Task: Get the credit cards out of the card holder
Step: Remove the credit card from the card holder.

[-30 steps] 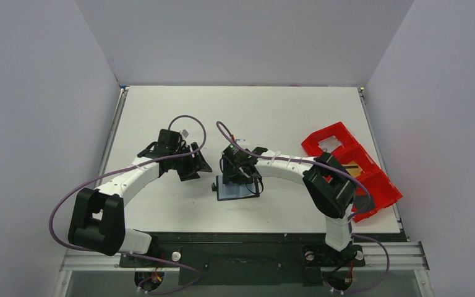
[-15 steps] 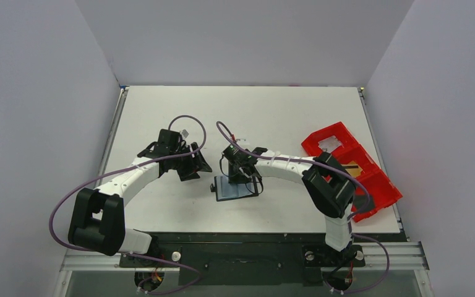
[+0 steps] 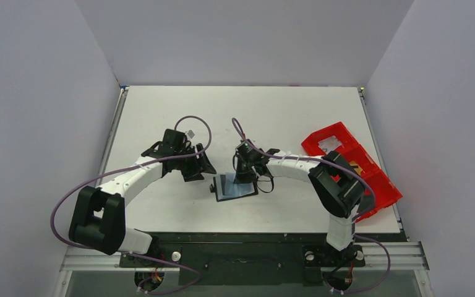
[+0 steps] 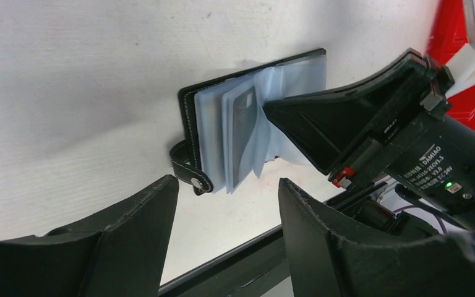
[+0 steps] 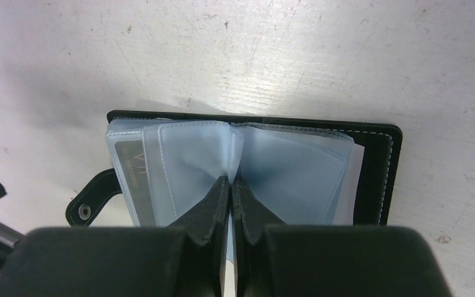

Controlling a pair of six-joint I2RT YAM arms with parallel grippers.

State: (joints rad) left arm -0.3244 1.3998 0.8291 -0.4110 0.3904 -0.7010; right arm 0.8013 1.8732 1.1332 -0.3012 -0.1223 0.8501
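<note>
Left side: we see the left pincer [image 3: 201, 166] low over the white table [image 3: 284, 111]. Its 2 fingers are spread wide with nothing between them, and it sits just left of the card holder [image 3: 235, 187] without touching it. The card holder lies open and flat near the middle of the table, black cover down, its blue-grey plastic sleeves [image 5: 297, 170] fanned upward like pages. Its closing tab [image 5: 89, 201], with 1 snap stud, sticks out from the left edge toward the left pincer. We make out 1 dark card [image 5: 130, 166] in the leftmost sleeve; whether the other sleeves hold cards we cannot tell. The right pincer [image 5: 230, 184] stands over the central fold of the card holder, fingers pressed almost together — a thin leaf of sleeve appears pinched between them. At far right, a red compartment tray [image 3: 321, 139] sits at the table's right edge, well apart from the card holder.
</note>
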